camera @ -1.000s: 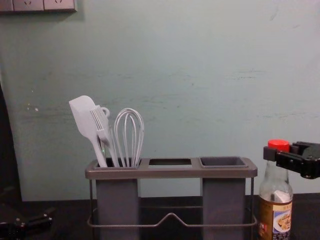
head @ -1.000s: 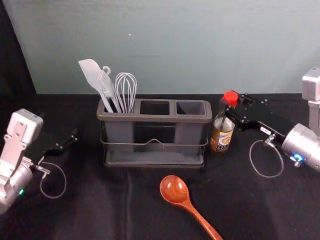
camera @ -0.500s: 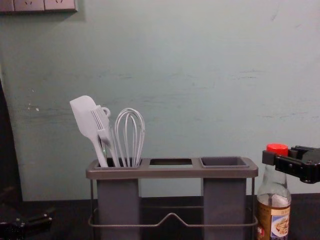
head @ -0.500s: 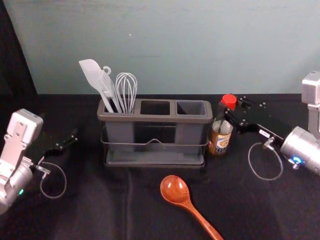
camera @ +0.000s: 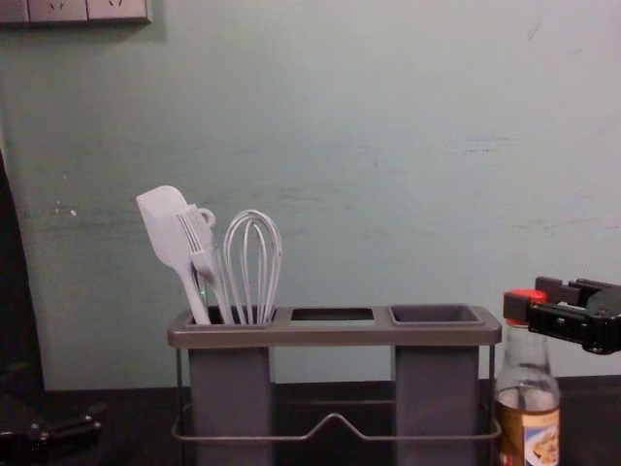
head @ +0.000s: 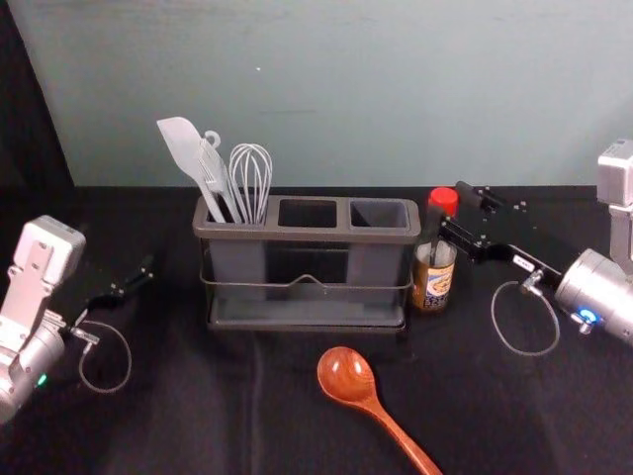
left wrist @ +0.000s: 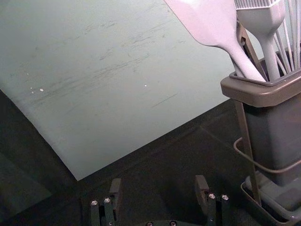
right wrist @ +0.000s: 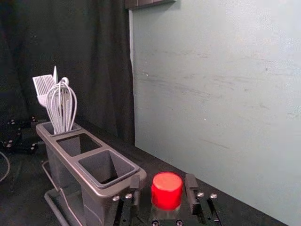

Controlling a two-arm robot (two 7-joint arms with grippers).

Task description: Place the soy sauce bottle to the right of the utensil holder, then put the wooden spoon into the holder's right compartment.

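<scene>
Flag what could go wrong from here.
1. Bottle tip: the open right gripper has its fingers on either side of the red cap; an off-center retreat could catch it and topple the soy sauce bottle.
2. Holder bump: the bottle stands close by the utensil holder's right end, so a nudge that way could hit it.
3. Wrong slot: the middle compartment is also empty, so the wooden spoon might miss the right one.

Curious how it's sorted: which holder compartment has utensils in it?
The left compartment, farthest from the soy sauce bottle; the middle compartment and right compartment have none.
</scene>
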